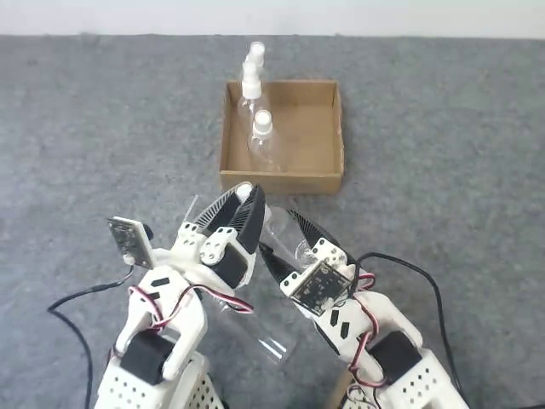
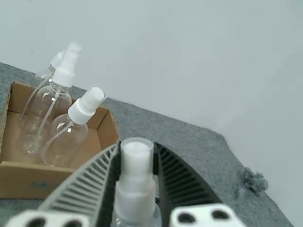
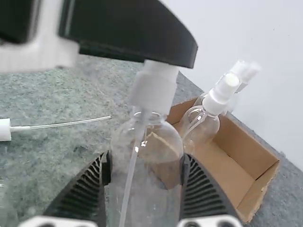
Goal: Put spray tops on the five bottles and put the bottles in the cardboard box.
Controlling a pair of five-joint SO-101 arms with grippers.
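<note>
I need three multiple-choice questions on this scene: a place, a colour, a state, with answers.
1. Where is the cardboard box? A. beyond both grippers B. between the arm bases C. on an arm
2. What colour are the spray tops in the box? A. red B. white C. black
3. What is the left gripper doing? A. standing open, empty B. gripping the box C. gripping a spray top
Answers: 1 A, it lies past the fingertips; 2 B, each is white; 3 C, its fingers clamp the top over the bottle in the right gripper.
</note>
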